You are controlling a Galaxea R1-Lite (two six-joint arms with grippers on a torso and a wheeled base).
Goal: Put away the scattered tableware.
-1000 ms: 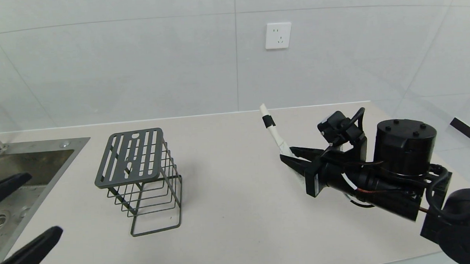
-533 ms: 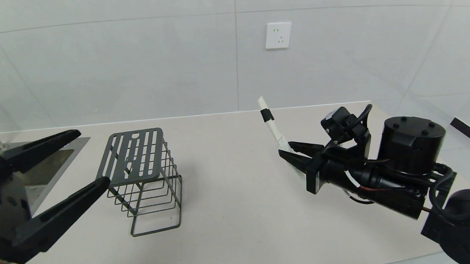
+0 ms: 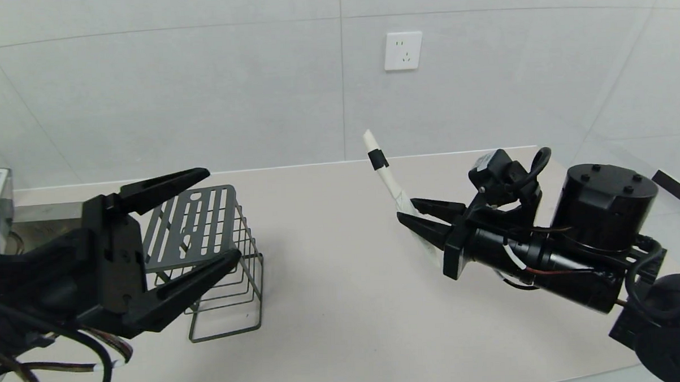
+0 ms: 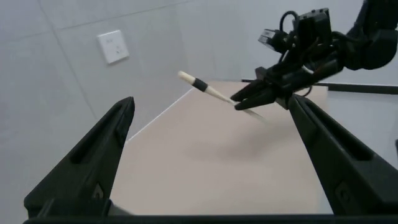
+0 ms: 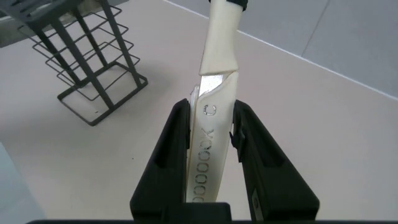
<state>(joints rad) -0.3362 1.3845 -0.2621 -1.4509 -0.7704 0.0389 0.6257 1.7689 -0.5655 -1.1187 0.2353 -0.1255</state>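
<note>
The right gripper pinched the white-handled utensil by its white sheath-like part, above the counter. It looked light, stiff and slippery; the handle seemed a safer hold. The left gripper was spread wide by the rack

From the wire rack across to the right gripper, the counter lies bare and gives wide passage. The left gripper, spread wide, crowds the rack's slotted top. The right gripper's utensil juts up toward the wall.
</note>
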